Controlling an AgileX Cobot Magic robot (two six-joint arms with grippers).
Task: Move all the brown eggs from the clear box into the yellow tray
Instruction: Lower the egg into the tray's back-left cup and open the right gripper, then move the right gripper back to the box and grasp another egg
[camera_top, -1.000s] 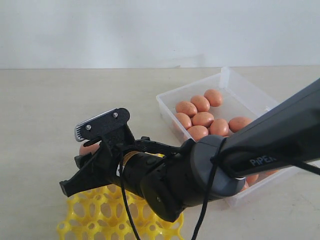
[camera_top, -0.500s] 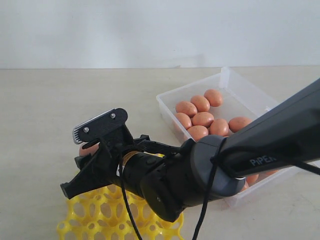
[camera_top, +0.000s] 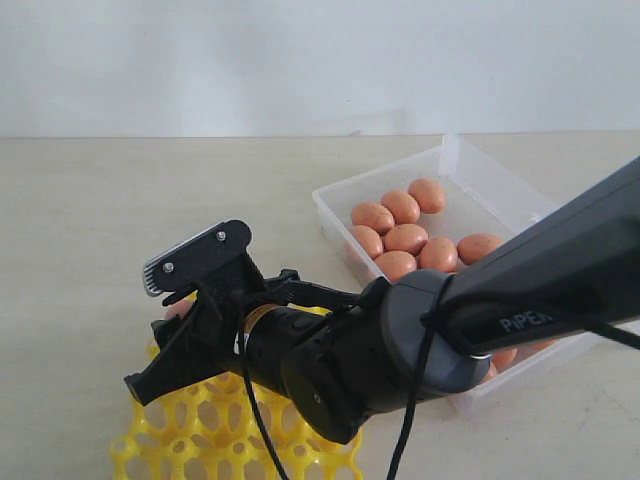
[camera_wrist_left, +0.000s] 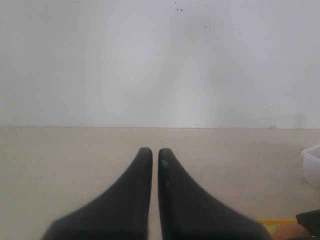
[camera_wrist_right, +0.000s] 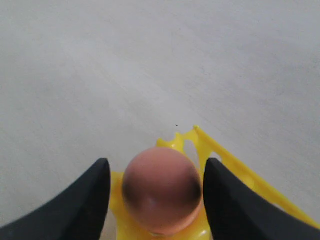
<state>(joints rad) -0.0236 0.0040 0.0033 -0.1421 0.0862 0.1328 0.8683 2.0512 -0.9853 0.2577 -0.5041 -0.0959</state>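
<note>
Beige counter (camera_top: 80, 200) fills the scene, smooth and matte, running back to a plain white wall.

Nearest, at the left, lies the yellow tray (camera_top: 200, 440). Its grid of round cups is cut off by the near edge of the exterior view and partly covered by the arm above it. The dark right arm (camera_top: 520, 290) comes in from the right and reaches across the middle, so that the right end effector (camera_top: 160, 325) hangs over the tray's far left corner.

One egg (camera_wrist_right: 161, 190) sits on the tray's corner cup between the two dark fingers (camera_wrist_right: 90, 200). The right wrist view shows a sliver of yellow between the egg and one finger, while the other finger stands just beside the shell. The end effector is therefore open, its jaws flanking the egg rather than clamped on it.

The left end effector (camera_wrist_left: 151, 155) has its two black fingers drawn together, with only a thin slit between them and nothing held. It points over bare counter toward the wall.

Farther back on the right stands the clear box (camera_top: 380, 172), set at an angle. The brown eggs (camera_top: 405, 238) lie clustered inside it, touching one another. Eight show plainly, and more are partly hidden behind the arm at the box's near end.

Beyond everything rises the wall (camera_top: 300, 60).
</note>
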